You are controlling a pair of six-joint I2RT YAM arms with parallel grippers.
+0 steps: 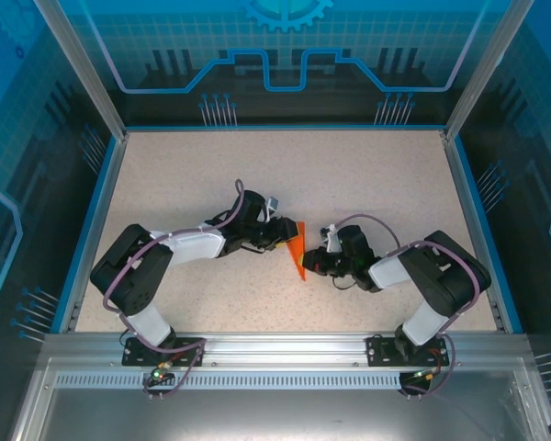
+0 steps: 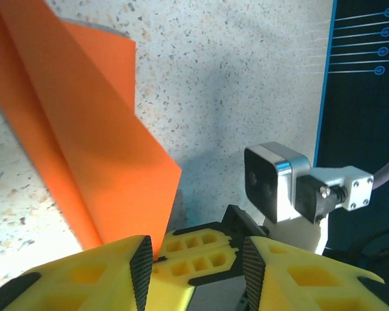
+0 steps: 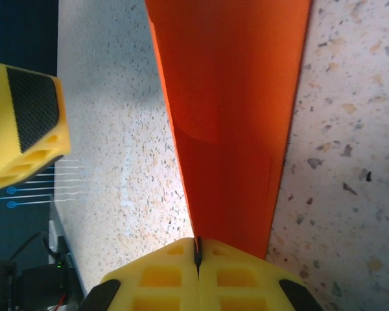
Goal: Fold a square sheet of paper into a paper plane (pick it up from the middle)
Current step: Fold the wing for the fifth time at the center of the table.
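Speckled beige surface (image 1: 285,175), blue-edged; blue walls (image 1: 285,55) w/ circuit graphics; alu rail (image 1: 285,344) at near edge.

Table (image 1: 285,175): flat top, beige, flecked with dark and tan specks, matt. A blue rim (image 1: 92,216) runs along its left, far and right edges.

Near edge: aluminium rail (image 1: 285,347), slotted, spanning the full width. Below it is a plain grey metal sheet (image 1: 257,413).

Far left corner: aluminium post (image 1: 81,64), slanting outward in the top view. A second post (image 1: 489,66) stands at the far right corner.

Back wall (image 1: 285,55): translucent blue panel, grid pattern, circuit-like outline. Half a gear emblem (image 1: 287,11) sits at its top middle.

Left wall (image 1: 28,184) and right wall (image 1: 523,184): dark blue, printed with thin white lines ending in small rings, just beyond the rim.
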